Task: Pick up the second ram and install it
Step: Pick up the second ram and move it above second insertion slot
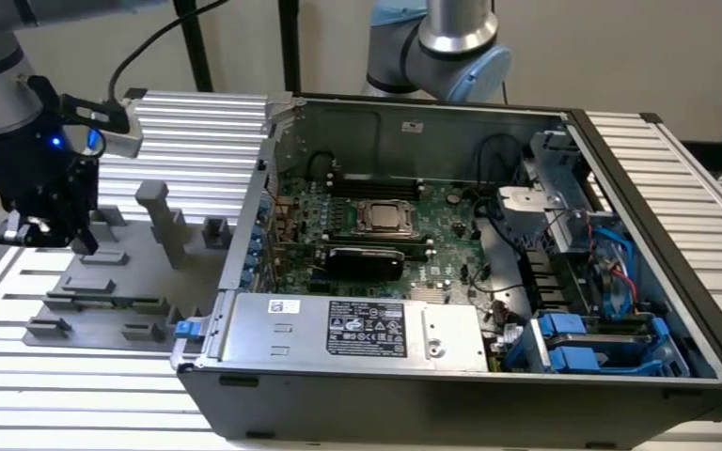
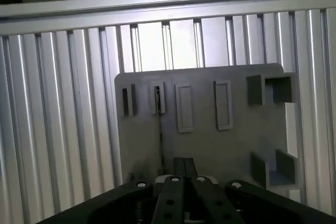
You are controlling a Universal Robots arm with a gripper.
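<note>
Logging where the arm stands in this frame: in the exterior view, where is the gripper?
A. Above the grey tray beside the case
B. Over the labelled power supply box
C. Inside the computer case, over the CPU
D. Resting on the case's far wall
A: the gripper hangs over the grey tray, on the exterior view's left of the open computer case and outside its walls.

**Second ram standing on edge in its tray**

The second ram (image 2: 160, 135) is appearing edge-on from the wrist camera, as a very thin, dark, straight line. It is standing on its long edge across the grey tray (image 2: 210, 145), with one end sitting in a narrow slotted block (image 2: 157, 98). Its flat faces are turning away from view.
</note>
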